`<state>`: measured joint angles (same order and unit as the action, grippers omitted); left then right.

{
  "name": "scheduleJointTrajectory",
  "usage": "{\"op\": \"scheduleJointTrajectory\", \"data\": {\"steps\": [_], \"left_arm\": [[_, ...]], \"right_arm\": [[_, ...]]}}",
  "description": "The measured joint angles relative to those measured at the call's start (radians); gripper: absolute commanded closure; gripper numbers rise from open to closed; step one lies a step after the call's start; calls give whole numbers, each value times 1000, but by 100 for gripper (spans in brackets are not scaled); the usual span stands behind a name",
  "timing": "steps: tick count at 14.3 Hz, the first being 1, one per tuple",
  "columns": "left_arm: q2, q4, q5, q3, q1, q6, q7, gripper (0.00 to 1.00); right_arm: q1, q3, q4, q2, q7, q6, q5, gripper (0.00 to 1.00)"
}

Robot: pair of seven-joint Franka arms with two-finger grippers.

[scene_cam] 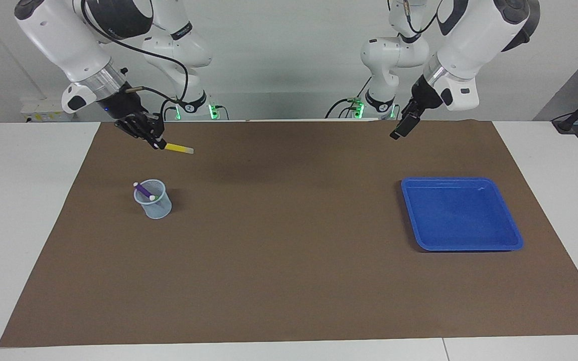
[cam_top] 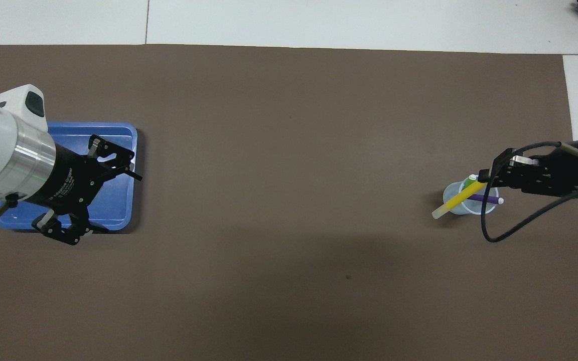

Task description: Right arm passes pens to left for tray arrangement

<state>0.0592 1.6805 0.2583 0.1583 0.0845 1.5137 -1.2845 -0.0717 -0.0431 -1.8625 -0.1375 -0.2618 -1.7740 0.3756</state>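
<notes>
Yellow marker pen (scene_cam: 178,148), with a pale whitish tip, is pinched at one end by the right tool (scene_cam: 157,144), whose fingertips are closed tight on it. The pen sticks out almost level, up in the air over the brown mat (scene_cam: 289,281), close to a small pale-blue translucent cup (scene_cam: 154,203). That cup stands on the mat toward the right arm's end of the counter (scene_cam: 23,200) and holds the purple pen (scene_cam: 143,190) and the bright green pen (cam_top: 467,186), both leaning inside it. Well apart, toward the left arm's end, the shallow bright blue tray (scene_cam: 462,243) lies flat on the mat. The left tool (cam_top: 103,200) hangs in the air with its fingers spread wide, gripping nothing.
</notes>
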Motion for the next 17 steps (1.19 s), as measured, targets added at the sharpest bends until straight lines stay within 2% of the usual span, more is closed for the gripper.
{"op": "scheduleJointTrajectory", "data": {"steps": [5,11,17], "left_arm": [[20,77,56,1,55,159,-404,0],[25,93,63,2,160,320,-847,0],[24,101,65,3,352,500,-1075,0]], "right_arm": [[2,-5,0,0,-74,0,167,100],[75,-14,-6,0,-207,-24,278,100],[169,-33,-22,0,-325,-131,354,100]]}}
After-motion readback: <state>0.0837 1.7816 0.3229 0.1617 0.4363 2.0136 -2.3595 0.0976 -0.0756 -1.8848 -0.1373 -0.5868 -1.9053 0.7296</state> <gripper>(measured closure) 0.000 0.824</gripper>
